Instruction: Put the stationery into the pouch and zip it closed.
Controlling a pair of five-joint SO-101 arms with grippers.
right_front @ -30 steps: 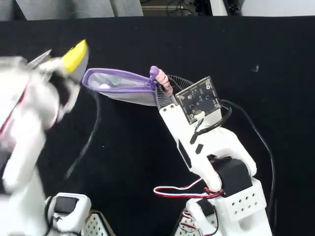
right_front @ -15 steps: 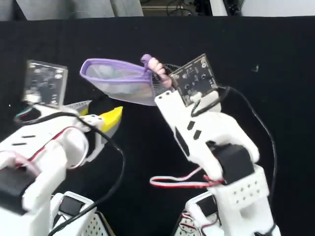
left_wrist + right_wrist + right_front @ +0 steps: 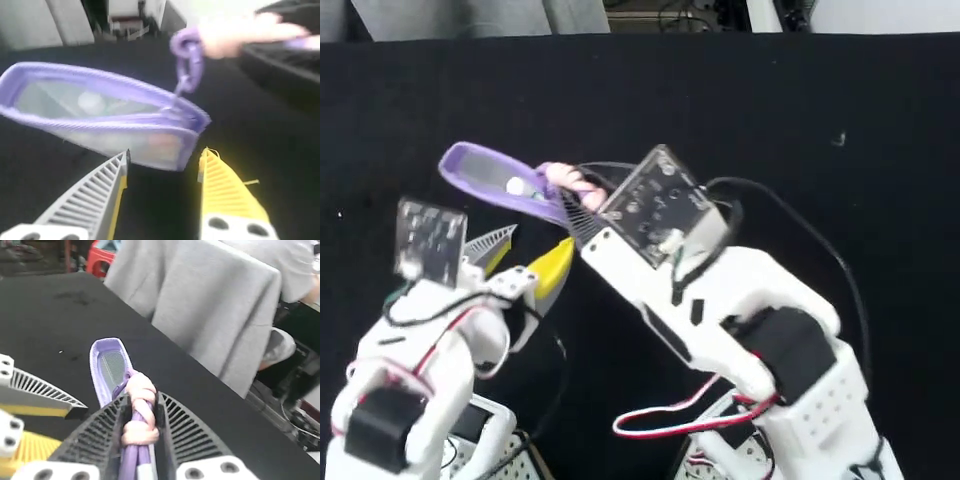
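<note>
Two hands meet above the black worktop (image 3: 800,120): the right hand (image 3: 141,407) is clamped on the pink-wrapped strap of the purple pouch (image 3: 100,115), and the left hand (image 3: 165,156), fingers (image 3: 225,195) apart, hangs just beside it

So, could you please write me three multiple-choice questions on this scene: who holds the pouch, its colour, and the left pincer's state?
1. The pouch is held by: A the left pincer; B the right pincer; C a hand.
2. The pouch is: A green; B purple; C red.
3. The left pincer is: A open; B shut on a pen; C shut on the pouch.

Answers:
1 B: the right pincer is shut on the pouch's pink-wrapped strap.
2 B: its edging is purple in all three views.
3 A: a wide gap shows in its wrist view, and it grips nothing.
</note>
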